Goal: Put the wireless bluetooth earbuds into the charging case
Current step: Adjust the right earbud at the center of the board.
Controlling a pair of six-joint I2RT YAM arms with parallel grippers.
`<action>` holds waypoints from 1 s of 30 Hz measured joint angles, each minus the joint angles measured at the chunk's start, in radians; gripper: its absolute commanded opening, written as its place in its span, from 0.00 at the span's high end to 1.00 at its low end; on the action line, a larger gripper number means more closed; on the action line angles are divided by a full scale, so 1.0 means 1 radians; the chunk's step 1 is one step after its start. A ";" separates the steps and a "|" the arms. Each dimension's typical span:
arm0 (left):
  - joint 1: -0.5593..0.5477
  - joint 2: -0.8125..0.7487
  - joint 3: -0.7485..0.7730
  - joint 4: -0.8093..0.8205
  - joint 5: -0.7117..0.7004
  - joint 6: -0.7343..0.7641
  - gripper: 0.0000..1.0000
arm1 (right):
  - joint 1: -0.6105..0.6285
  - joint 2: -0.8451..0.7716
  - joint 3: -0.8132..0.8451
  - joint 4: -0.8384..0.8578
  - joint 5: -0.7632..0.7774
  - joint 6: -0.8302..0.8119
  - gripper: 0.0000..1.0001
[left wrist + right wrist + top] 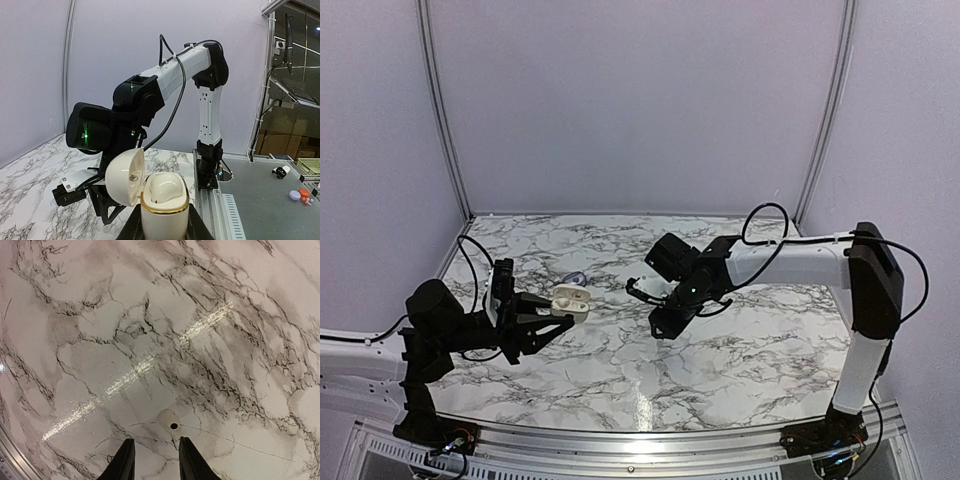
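Fingers point(132, 230) of the left gripper point(165, 225) clamp the open-lidded charging case point(164, 200) at the bottom centre of the wrist view. Those of the right gripper point(156, 442) stand apart, empty, at the lower edge of their view; one earbud point(170, 421) lies on the marble table point(100, 315) just above their tips.

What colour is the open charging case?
The charging case is glossy cream-white with a gold rim; the left wrist view shows it best.

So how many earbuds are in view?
1 for sure: an earbud on the table, just ahead of the right gripper. A small pale thing beyond the charging case may be the second; too small to tell.
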 measured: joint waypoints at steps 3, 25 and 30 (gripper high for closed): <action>0.000 -0.010 -0.003 -0.003 -0.001 0.000 1.00 | 0.010 0.004 0.004 -0.011 0.013 0.010 0.69; 0.015 -0.024 0.004 -0.129 -0.025 0.053 1.00 | 0.019 0.001 -0.007 0.012 0.025 0.053 0.63; 0.017 -0.005 0.007 -0.132 -0.002 0.076 1.00 | 0.022 0.024 -0.025 0.014 0.034 0.068 0.62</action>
